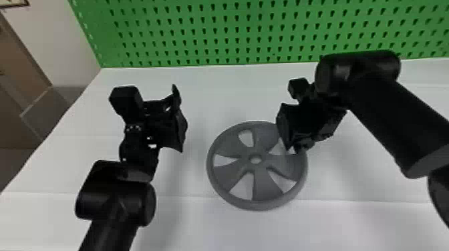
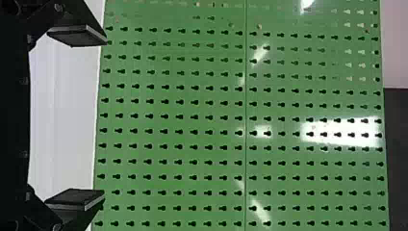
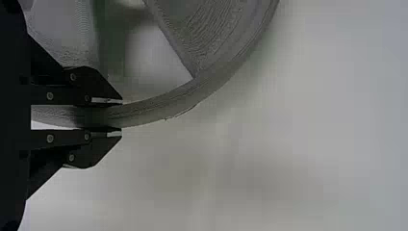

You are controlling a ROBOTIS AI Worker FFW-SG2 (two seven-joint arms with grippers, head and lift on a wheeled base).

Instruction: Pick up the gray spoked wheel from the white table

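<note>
My right gripper [image 1: 290, 147] has its jaws narrowed to the rim's thickness, pinching the right edge of the gray spoked wheel [image 1: 248, 163], a disc of broad, blade-like spokes with finely ridged faces, above the white table [image 1: 197, 220]. Left of the wheel, my left gripper [image 1: 180, 116] gapes wide, holding nothing. Beyond the wheel stands a green perforated pegboard [image 1: 250, 33].
</note>
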